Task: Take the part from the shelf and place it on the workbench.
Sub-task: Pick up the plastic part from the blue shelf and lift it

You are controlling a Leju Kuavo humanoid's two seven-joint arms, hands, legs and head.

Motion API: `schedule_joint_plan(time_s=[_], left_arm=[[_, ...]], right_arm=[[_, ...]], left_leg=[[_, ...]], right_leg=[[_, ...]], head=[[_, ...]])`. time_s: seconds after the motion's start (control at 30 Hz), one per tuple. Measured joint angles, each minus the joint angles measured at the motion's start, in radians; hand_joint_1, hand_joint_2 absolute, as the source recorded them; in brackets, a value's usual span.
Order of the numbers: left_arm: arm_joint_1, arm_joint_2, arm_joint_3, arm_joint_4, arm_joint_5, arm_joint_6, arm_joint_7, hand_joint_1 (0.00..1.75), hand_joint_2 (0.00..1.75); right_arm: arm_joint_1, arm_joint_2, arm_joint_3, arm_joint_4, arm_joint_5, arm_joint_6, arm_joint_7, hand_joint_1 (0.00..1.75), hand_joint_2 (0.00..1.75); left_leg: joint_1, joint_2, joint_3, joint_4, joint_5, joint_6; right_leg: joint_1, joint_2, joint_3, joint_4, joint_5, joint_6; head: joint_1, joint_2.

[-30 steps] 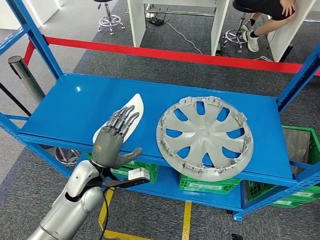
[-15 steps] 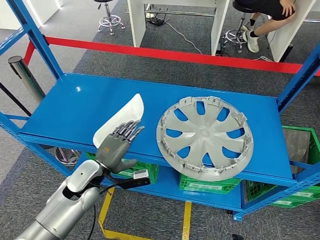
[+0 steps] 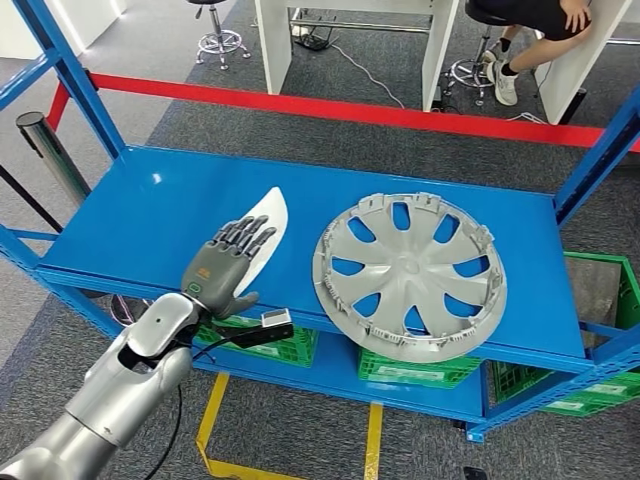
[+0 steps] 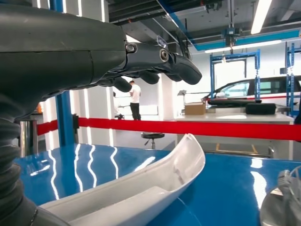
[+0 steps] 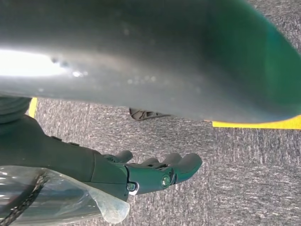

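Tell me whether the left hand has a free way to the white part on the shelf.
Probably yes. The left hand hovers open right above the white part on the blue shelf, fingers spread, nothing between them. The hubcap lies apart to the side.

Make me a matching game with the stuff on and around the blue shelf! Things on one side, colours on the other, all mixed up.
Things:
1. hubcap
2. curved part under the left hand
3. crates below the shelf
4. barrier tape behind the shelf

Colours:
A. green
B. red
C. grey
D. white

Pairs: 1-C, 2-D, 3-A, 4-B
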Motion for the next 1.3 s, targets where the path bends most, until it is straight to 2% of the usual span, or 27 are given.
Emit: schedule_joint_plan(time_s=[0.43,0.67,0.83,1.2,1.23,1.3], left_arm=[[-0.024,-0.001,0.002,0.049,0.004,-0.035,0.016,0.0,1.75],[-0.029,0.0,-0.002,0.084,0.046,-0.148,0.023,0.0,1.75],[-0.066,0.0,-0.001,0.133,0.131,-0.248,0.028,0.0,1.75],[-0.154,0.001,0.008,0.239,0.244,-0.325,0.048,0.02,1.75],[-0.162,0.002,0.009,0.249,0.249,-0.327,0.05,0.36,1.75],[-0.178,0.002,0.009,0.269,0.258,-0.327,0.055,1.23,1.75]], right_arm=[[-0.005,-0.001,0.003,-0.002,0.0,0.005,0.002,0.0,0.0],[-0.006,-0.001,0.008,-0.007,-0.005,0.018,0.01,0.0,0.0],[-0.007,-0.001,0.016,-0.009,-0.007,0.022,0.016,0.0,0.0],[-0.02,-0.001,0.03,-0.009,-0.017,0.03,0.023,0.0,0.0],[-0.02,-0.001,0.031,-0.009,-0.019,0.03,0.024,0.0,0.0],[-0.02,-0.001,0.033,-0.009,-0.025,0.029,0.024,0.0,0.0]], left_leg=[[0.0,0.0,0.0,0.0,0.0,0.0],[0.0,0.0,0.0,0.0,0.0,0.0],[0.0,0.0,0.0,0.0,0.0,0.0],[0.0,0.0,0.0,0.0,0.0,0.0],[0.0,0.0,0.0,0.0,0.0,0.0],[0.0,0.0,0.0,0.0,0.0,0.0]], right_leg=[[0.0,0.0,0.0,0.0,0.0,0.0],[0.0,0.0,0.0,0.0,0.0,0.0],[0.0,0.0,0.0,0.0,0.0,0.0],[0.0,0.0,0.0,0.0,0.0,0.0],[0.0,0.0,0.0,0.0,0.0,0.0],[0.0,0.0,0.0,0.0,0.0,0.0]], head=[[0.0,0.0],[0.0,0.0],[0.0,0.0],[0.0,0.0],[0.0,0.0],[0.0,0.0]])
